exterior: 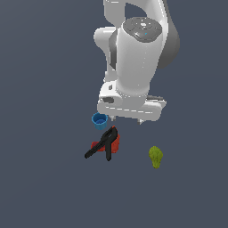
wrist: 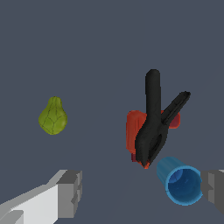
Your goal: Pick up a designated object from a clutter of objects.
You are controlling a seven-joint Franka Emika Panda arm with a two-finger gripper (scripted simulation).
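A: How does the claw (wrist: 140, 192) stand?

B: It is spread wide and grasps nothing. In the wrist view one gray finger (wrist: 70, 192) shows at one edge and the other at the opposite edge, with bare surface (wrist: 109, 52) between them. In the exterior view the claw hangs above the surface, under the white arm (exterior: 133, 58).

A: And where is the yellow-green lumpy object (exterior: 155, 156)?

B: It lies alone on the surface, well apart from the claw, out beyond the finger on that side. In the exterior view it is lower and toward the exterior view's right of the claw. Its narrow end points away from the claw in the wrist view (wrist: 53, 116).

A: What is nearer to the claw?

B: The blue cup (wrist: 181, 181) is just beside the other finger; if they touch, I cannot tell. Its open mouth faces the wrist camera. Just past the cup lies the black clamp-like tool (wrist: 153, 122), its two handles spread away from the claw. It rests on top of the flat red block (wrist: 133, 131).
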